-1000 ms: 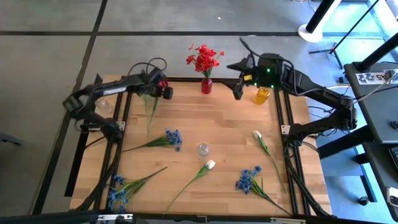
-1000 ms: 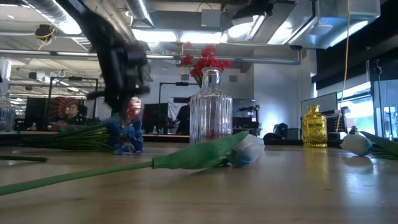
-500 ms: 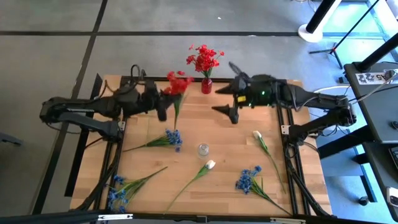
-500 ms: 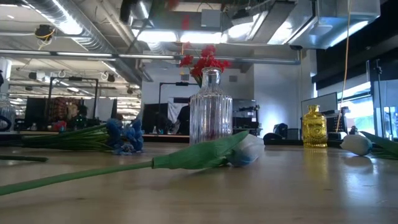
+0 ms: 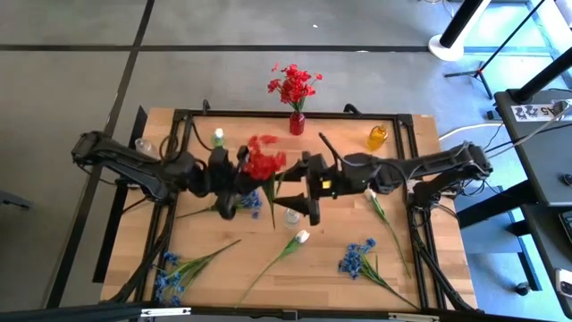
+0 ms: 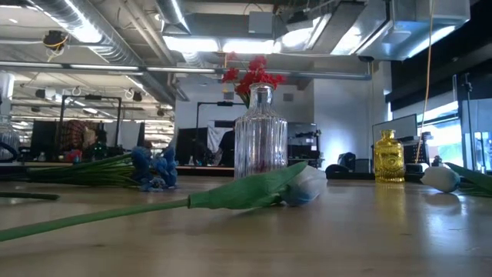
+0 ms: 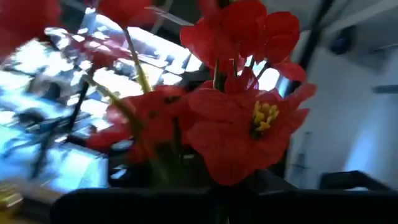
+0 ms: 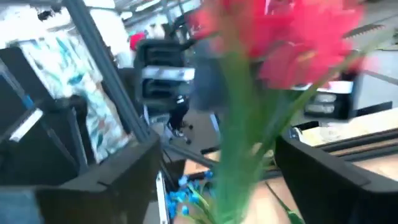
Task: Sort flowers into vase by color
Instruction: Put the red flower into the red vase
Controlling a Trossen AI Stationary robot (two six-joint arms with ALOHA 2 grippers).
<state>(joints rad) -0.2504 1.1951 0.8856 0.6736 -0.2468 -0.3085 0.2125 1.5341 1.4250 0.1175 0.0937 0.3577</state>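
Note:
My left gripper (image 5: 238,175) is over the table's middle, shut on a red flower whose blooms (image 5: 262,162) fill the left wrist view (image 7: 236,118). Its green stem (image 5: 272,204) runs down toward the clear vase (image 5: 292,215). My right gripper (image 5: 302,184) is open just right of the flower, one finger on either side of the stem (image 8: 239,168) and apart from it. The red vase (image 5: 296,122) holds red flowers at the far edge. Blue flowers (image 5: 241,200) and white flowers (image 5: 299,237) lie flat on the table. My left gripper holds the red flower by its stem close under the blooms (image 5: 254,173), coming level from the table's left. The blooms and the gripper's own body hide the place of contact. The flower is lifted clear, blooms up, its stem (image 5: 273,215) hanging free below.
A yellow vase (image 5: 377,137) stands near the far right corner and a clear jar (image 5: 147,148) at the far left. More blue flowers (image 5: 357,259) (image 5: 170,273) and a white one (image 5: 371,195) lie toward the near edge. The low view shows the clear vase (image 6: 261,131) and a white flower (image 6: 307,185).
My left gripper has carried the red flower from the far left corner toward the table's middle and near edge, the blooms turning upward. My right gripper has swung from the far edge by the yellow vase toward the left and near side, up to the flower's stem.

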